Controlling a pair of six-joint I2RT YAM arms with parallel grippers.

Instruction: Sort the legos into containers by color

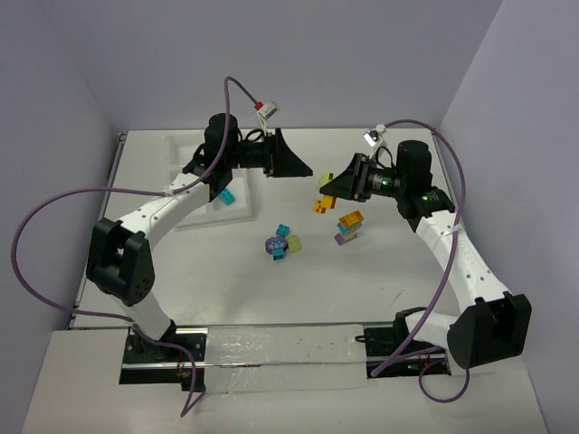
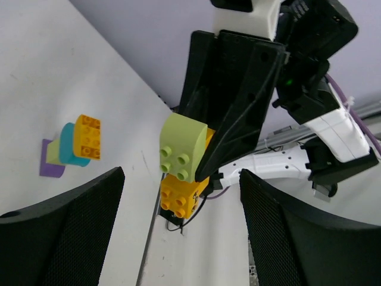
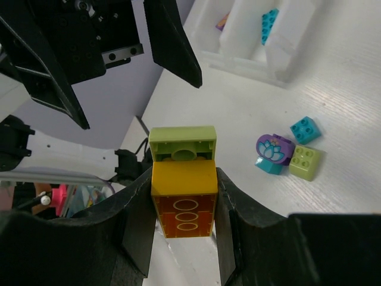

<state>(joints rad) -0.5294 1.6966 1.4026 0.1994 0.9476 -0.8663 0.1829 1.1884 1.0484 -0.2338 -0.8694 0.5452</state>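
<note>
My right gripper is shut on a yellow brick that has a lime green brick stuck on its far end, and it holds the pair in the air. Facing it, my left gripper is open; the lime brick and yellow brick hang just beyond its fingertips without touching them. From above, the left gripper and right gripper meet nose to nose at mid-table. The white tray lies at back left with a teal brick in one compartment.
On the table stand two clumps: an orange, teal, lime and purple stack, and a purple lotus piece with teal and lime bricks. The tray lies under the left arm's wrist. Purple cables loop beside both arms.
</note>
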